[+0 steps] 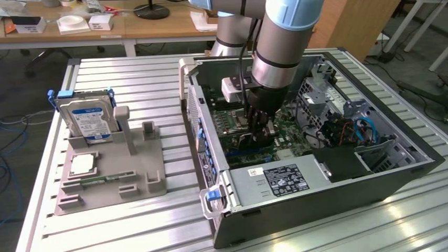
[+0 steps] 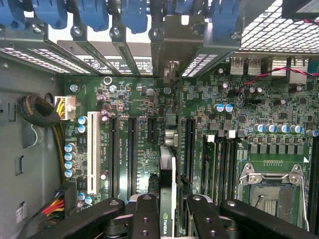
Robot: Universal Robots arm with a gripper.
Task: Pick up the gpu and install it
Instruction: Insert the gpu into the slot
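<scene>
The black gripper [image 1: 257,137] was down inside an open computer case [image 1: 392,173], its fingers [image 2: 149,211] partly closed on the gpu [image 2: 168,169], which it held edge-on and upright between them. In the wrist view, the card's thin dark edge ran from between the fingers towards the rear slot openings, with its silvery metal bracket [image 2: 172,42] standing among the blue slot latches [image 2: 134,12]. The card sat over the green motherboard [image 2: 149,107], in line with the black expansion slots [image 2: 132,149] beside a white slot [image 2: 92,152]. Whether it was fully seated could not be told. The empty processor socket [image 2: 271,191] lay further along the board. In the exterior view, well apart on the exterior view's left, a grey holder tray [image 1: 150,178] on the slatted metal table [image 1: 126,231] carried an upright hard drive [image 1: 87,121] and a small square processor chip [image 1: 83,164].
</scene>
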